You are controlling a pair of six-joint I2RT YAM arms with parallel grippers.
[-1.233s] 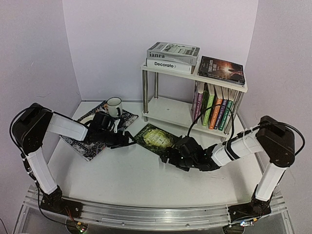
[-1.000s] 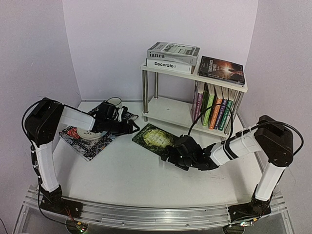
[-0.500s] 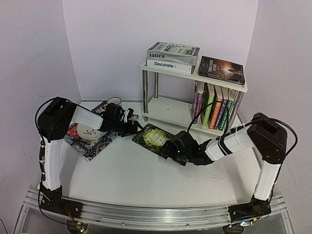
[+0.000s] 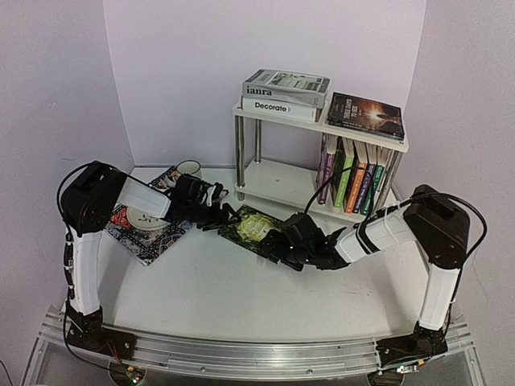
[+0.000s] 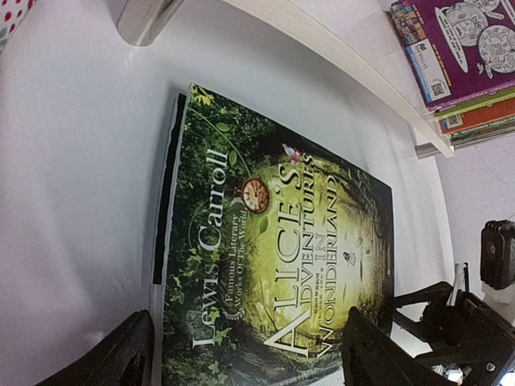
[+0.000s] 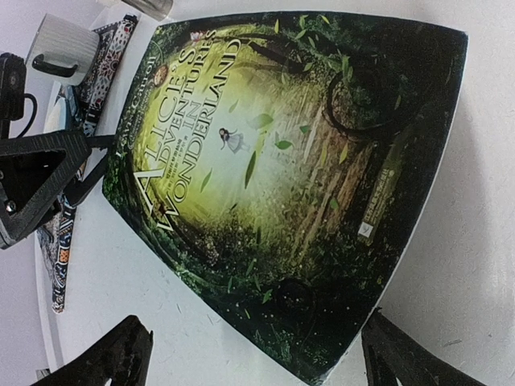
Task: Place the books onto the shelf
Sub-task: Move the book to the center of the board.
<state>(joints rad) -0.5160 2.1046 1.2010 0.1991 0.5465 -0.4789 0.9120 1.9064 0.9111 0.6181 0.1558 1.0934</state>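
Green Alice in Wonderland book (image 4: 256, 225) lay flat on the white table (image 4: 225, 305), just in front of the shelf (image 4: 278, 183) and not yet on it. You had the left gripper (image 4: 219, 217) at its left end and the right gripper (image 4: 279, 241) at its near right end, both low. Both wrist views showed fingers spread wide with the cover between them, nothing pinched. Neither one held the book. Other books were already placed: an upright row (image 4: 354, 183) on the lower board and a flat stack (image 4: 286, 90) plus a dark novel (image 4: 366, 112) on the top board. Main risk as I judged it: a thin paperback flat on a smooth table gives the fingers no edge to get under, so closing could grab only the cover, or just shove the book along. If you pushed from both ends at once it might buckle in the middle. A push from the right side could slide it toward the chrome leg (image 4: 240, 157) or into the left gripper, and the two grippers sat near enough to each other to clash. The left arm also reached across the patterned placemat (image 4: 149, 233) close to the mug (image 4: 189, 168), so a swing there could knock it. The upright row leaned a bit, so slotting this one in beside it could tip those over.
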